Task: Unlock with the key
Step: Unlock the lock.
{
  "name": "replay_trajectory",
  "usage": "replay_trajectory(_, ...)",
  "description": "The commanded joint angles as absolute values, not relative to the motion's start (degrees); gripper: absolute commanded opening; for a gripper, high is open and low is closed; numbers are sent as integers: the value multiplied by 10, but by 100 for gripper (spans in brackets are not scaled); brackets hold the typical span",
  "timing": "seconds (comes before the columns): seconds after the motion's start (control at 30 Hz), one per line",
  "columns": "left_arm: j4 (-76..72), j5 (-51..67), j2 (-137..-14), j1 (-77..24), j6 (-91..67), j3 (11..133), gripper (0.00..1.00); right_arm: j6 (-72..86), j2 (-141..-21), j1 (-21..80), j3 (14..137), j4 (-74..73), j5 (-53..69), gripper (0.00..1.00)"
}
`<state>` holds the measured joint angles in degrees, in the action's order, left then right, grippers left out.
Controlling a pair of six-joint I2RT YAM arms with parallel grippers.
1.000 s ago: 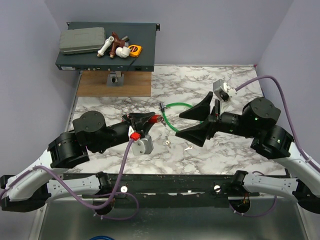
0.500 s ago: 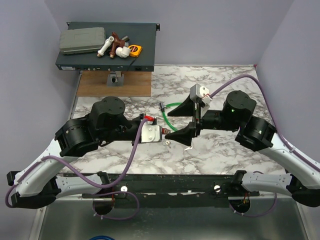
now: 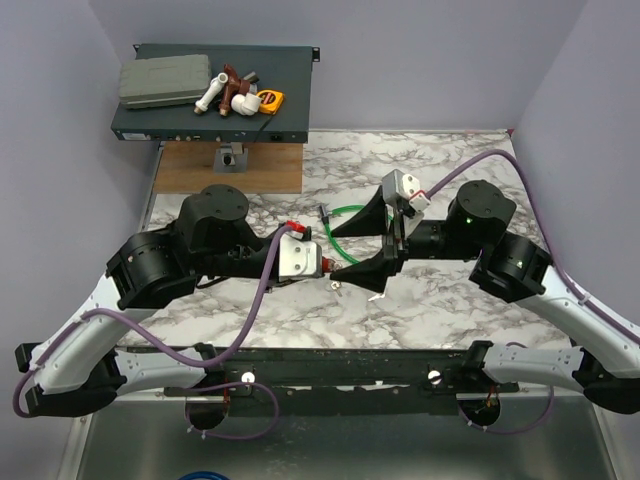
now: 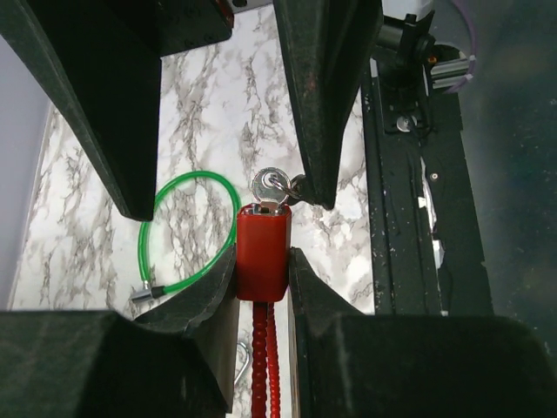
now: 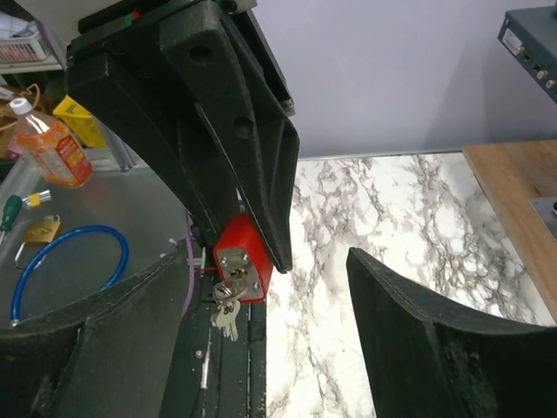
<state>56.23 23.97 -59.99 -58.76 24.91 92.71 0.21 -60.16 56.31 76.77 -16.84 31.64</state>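
A red lock [image 4: 262,252] is clamped by its sides between the fingers of the left gripper [image 4: 263,266] and held above the marble table [image 3: 450,310], near its middle. The key [image 4: 270,186] is seated in the lock's silver end face, with its round head sticking out. In the right wrist view, further keys are seen hanging below that face.

The right gripper [image 3: 340,254] is spread wide, with nothing grasped, and is pointed at the left one, tip to tip. In the left wrist view its two fingers are seen on either side of the key's head. One is close beside the head, though contact cannot be told, and the other is well apart.

A red cable [image 4: 261,366], ribbed, is seen running back from the lock between the left fingers. A green cable [image 4: 196,175] is laid in a loop on the table below the grippers.

At the far left corner a dark box [image 3: 290,110] is set over a wooden block [image 3: 190,170]. A grey case [image 3: 165,82], white pipe fittings [image 3: 212,95] and a yellow tape measure [image 3: 272,98] are piled on the box. Beyond the table's near edge, a blue cable [image 5: 87,230], a brass padlock [image 5: 39,231] and a bottle [image 5: 52,144] are seen in the right wrist view.
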Motion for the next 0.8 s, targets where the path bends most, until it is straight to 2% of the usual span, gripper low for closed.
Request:
replay_trajectory(0.0,562,280,-606,-573,217,953,0,22,-613,566,765,-138,354,75)
replay_trajectory(0.1,560,294,-609,-560,205,957,0,27,-616,566,762,-134,365,72)
replay_trajectory(0.27,560,307,-609,-553,196,956,0,27,-620,567,764,-138,364,61)
replay_trajectory(0.6,561,329,-624,-553,179,976,0,37,-639,566,763,-125,370,28)
replay_trajectory(0.7,562,337,-628,-545,171,984,0,37,-643,567,766,-136,373,25)
replay_trajectory(0.77,563,344,-633,-537,164,992,0,33,-645,566,771,-150,369,16)
